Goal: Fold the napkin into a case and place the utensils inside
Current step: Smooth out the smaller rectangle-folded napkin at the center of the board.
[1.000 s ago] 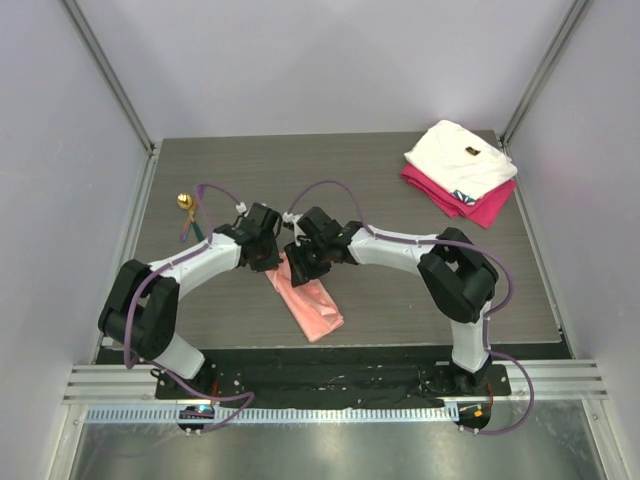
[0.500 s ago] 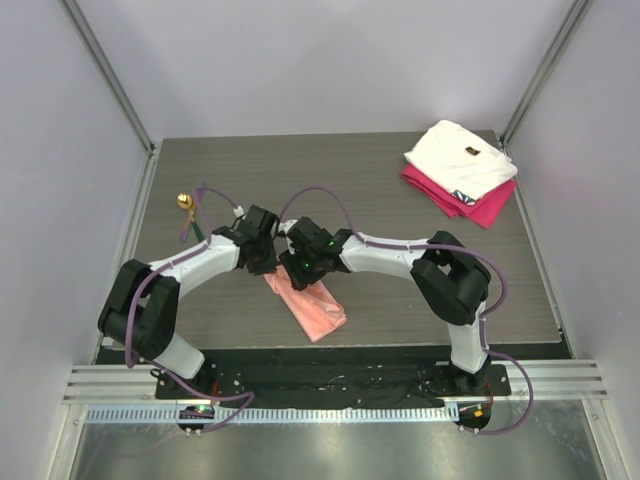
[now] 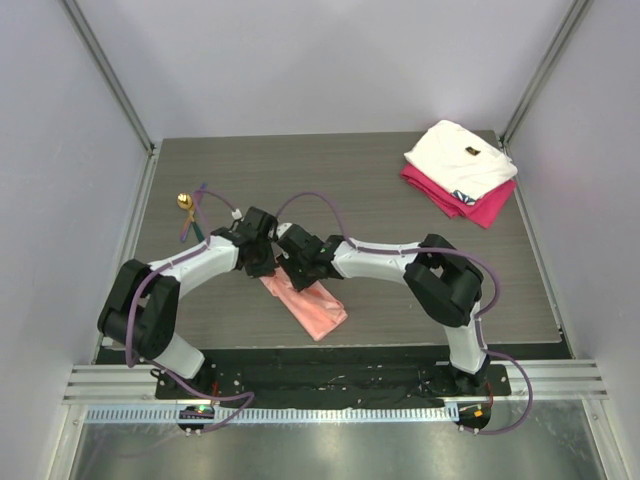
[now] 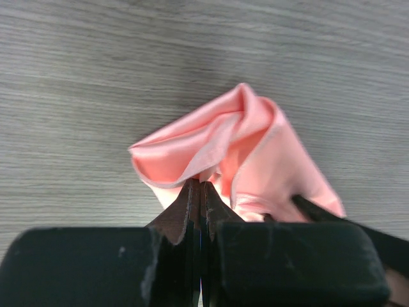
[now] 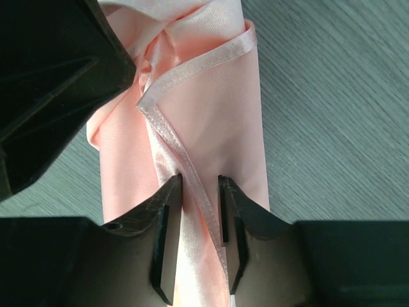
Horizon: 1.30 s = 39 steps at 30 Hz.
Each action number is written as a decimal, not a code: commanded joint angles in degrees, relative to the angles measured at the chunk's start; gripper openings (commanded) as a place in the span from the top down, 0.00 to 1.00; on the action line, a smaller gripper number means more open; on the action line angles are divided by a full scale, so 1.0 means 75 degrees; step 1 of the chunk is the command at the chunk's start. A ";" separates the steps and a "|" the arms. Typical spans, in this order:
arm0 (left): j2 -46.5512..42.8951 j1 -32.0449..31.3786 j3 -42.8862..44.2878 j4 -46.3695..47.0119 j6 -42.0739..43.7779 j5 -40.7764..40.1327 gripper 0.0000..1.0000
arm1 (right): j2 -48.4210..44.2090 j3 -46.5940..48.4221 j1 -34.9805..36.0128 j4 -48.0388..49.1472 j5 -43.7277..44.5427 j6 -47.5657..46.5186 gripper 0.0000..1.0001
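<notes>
The salmon-pink napkin [image 3: 308,304] lies as a crumpled, partly folded strip on the table in front of both arms. My left gripper [image 3: 262,268] is shut on the napkin's upper edge [image 4: 236,147], its tips [image 4: 200,185] pinched together on the cloth. My right gripper [image 3: 291,264] stands right beside it, low over the napkin [image 5: 211,96]. Its jaws [image 5: 200,182] are a narrow gap apart, and the napkin's hem runs between them. The utensils [image 3: 185,204], one with a gold bowl, lie at the far left of the table, away from both grippers.
A folded white cloth [image 3: 460,158] lies on a folded magenta cloth [image 3: 478,207] at the back right corner. Grey walls and metal rails close in the table on the left, right and back. The left gripper's black body [image 5: 51,83] fills the right wrist view's upper left.
My right gripper has turned a little, still close to the left gripper, and its jaws have narrowed around the hem. The napkin's upper end has shifted slightly left. The left gripper stays shut.
</notes>
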 commanded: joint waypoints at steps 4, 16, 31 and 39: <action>-0.0393 -0.0050 0.0017 0.0606 -0.0333 0.0294 1.00 | 0.0048 0.0161 0.0308 0.0371 -0.0081 0.0209 0.87; -0.0955 -0.0038 -0.0136 0.0536 -0.0415 0.0060 1.00 | -0.0223 0.1063 0.0203 -0.0589 -0.1019 0.1123 0.99; -0.1085 -0.0038 -0.0570 0.0665 -0.0591 -0.0022 1.00 | 0.0257 -0.0787 -0.0371 0.2993 -0.1850 0.4111 0.99; -0.1131 0.0032 -0.0429 0.0548 -0.0450 -0.0116 1.00 | 0.0117 -0.0893 -0.0500 0.3266 -0.2659 0.4147 0.84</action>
